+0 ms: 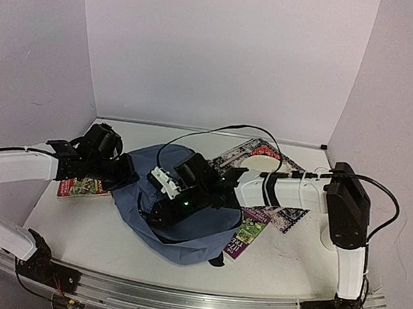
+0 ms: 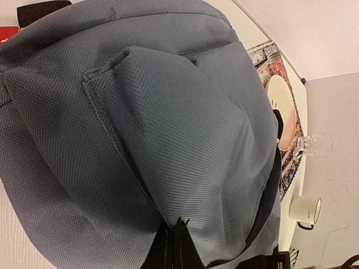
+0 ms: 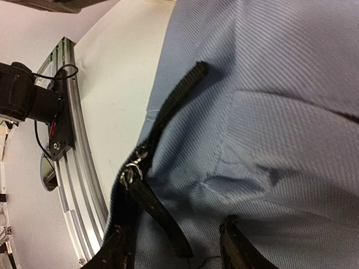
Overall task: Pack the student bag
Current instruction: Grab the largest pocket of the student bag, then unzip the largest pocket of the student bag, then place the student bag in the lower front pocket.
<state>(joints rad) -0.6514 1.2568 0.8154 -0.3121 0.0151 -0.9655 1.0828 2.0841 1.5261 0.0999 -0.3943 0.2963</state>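
We find the left gripper (image 2: 178,244) pinched shut on the student bag (image 1: 182,240); the right gripper (image 3: 176,246) stands parted astride the zipper strap (image 3: 160,216) — closing could catch cloth, missing the strap.

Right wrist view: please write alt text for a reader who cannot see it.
Grey-blue fabric of the student bag fills most of the frame, crossed by a black zipper line with a metal pull. The right gripper stands open at the bottom edge; table and metal rail show left.
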